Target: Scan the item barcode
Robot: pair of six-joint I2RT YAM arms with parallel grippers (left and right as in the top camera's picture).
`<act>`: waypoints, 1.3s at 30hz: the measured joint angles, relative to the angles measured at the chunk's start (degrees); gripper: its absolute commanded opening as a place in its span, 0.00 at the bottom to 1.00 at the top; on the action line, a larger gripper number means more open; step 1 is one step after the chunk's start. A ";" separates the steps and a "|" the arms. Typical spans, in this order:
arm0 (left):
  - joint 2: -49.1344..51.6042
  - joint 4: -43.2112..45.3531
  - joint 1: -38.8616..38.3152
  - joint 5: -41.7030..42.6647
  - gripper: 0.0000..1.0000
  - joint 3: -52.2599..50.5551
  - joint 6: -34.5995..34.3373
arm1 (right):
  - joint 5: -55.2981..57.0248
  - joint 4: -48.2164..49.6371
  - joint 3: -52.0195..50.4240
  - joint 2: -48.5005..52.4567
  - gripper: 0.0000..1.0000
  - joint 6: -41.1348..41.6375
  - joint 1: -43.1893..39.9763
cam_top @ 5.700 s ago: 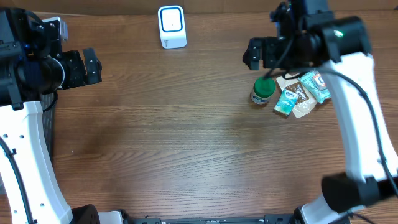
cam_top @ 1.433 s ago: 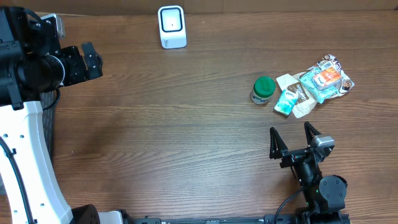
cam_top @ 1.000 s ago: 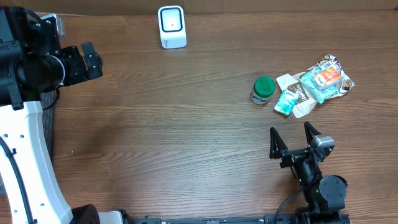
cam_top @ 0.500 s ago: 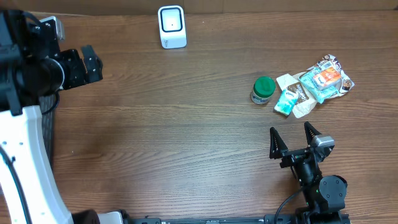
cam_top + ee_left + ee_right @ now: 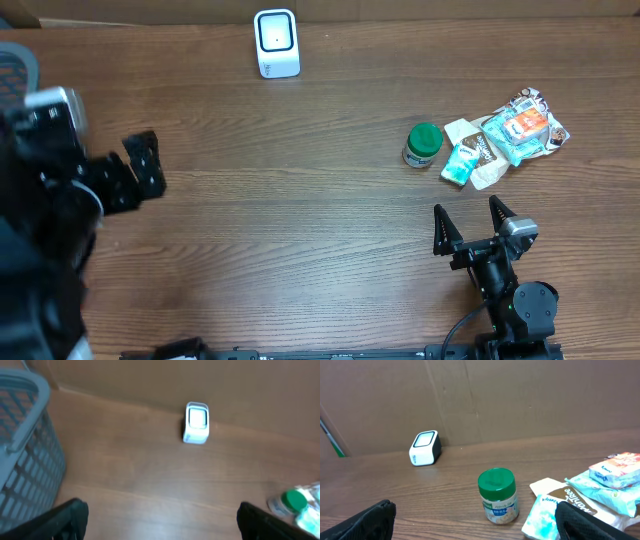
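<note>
The white barcode scanner [image 5: 276,42] stands upright at the back edge of the table, also in the left wrist view [image 5: 197,422] and the right wrist view [image 5: 424,448]. The items lie in a group at the right: a green-lidded jar [image 5: 423,144] [image 5: 497,495], a teal packet [image 5: 461,163], a brown-and-white packet [image 5: 483,152] and a crumpled teal-and-orange bag [image 5: 522,125]. My left gripper [image 5: 135,178] [image 5: 162,520] hovers open and empty over the table's left side. My right gripper [image 5: 469,225] [image 5: 477,522] stands open and empty near the front edge, facing the jar.
A grey mesh basket [image 5: 25,450] stands on the table's left end, close beside my left arm. A brown cardboard wall [image 5: 520,400] runs behind the table. Bare wood lies between the scanner and the items.
My left arm has swung from the back-left corner toward the front and is blurred with motion. The right arm has moved down from over the items to the front, and the items have not moved.
</note>
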 measured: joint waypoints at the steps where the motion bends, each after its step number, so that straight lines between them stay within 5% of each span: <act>1: -2.36 3.32 0.00 -0.17 1.00 -4.09 -0.02 | 0.00 0.02 0.00 0.00 1.00 0.00 0.00; 16: -21.35 58.75 0.00 4.02 1.00 -59.47 0.00 | 0.02 -0.02 0.00 -0.04 1.00 0.04 0.00; 39: -43.82 70.66 0.00 4.57 1.00 -90.51 0.02 | 0.00 -0.02 0.00 -0.04 1.00 0.02 0.00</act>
